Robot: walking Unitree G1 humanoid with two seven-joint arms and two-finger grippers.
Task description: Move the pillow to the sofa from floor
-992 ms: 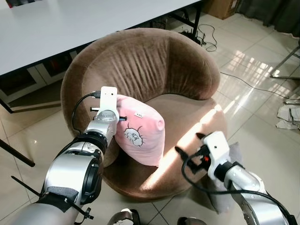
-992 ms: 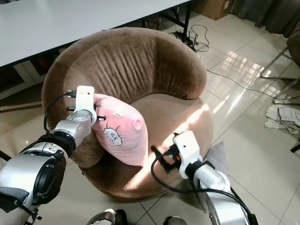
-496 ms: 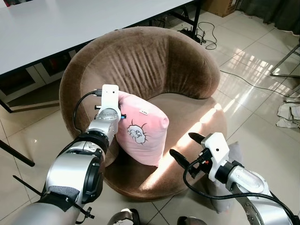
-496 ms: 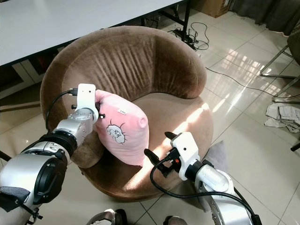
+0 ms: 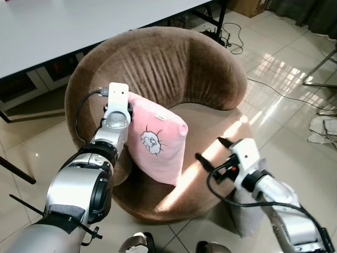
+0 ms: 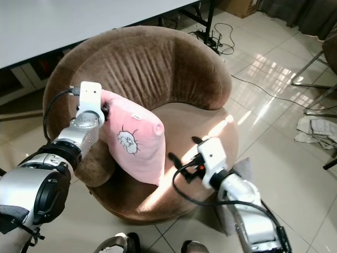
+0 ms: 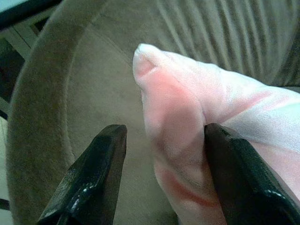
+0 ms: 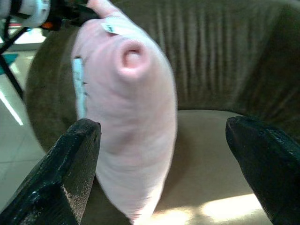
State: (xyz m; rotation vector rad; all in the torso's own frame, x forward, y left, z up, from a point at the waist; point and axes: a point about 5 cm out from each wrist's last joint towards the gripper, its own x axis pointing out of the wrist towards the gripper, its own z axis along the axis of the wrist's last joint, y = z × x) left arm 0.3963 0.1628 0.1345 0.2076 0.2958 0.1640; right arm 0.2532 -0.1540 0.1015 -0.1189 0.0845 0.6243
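- Since a second ago: pink pillow on the brown sofa seat, top corner now nearer the backrest; tilt slightly more upright.
- Right gripper still with fingers spread wide, aimed at the pillow's free side, not touching.
- Meaning: lift from floor done, pillow on the seat; remaining step looks like settling it in place.
- Left gripper: fingers moderately parted, open around the pillow's upper corner; one black finger on the sofa-wall side, the other pressed into pink fabric.
- Pillow position: standing on the seat near the sofa's left armrest, lower edge near the front-left edge.
- Right gripper sits over the front-right part of the seat, near the pillow with a clear gap.
- Grey cushion on the floor beside the sofa's right front, under the right arm.
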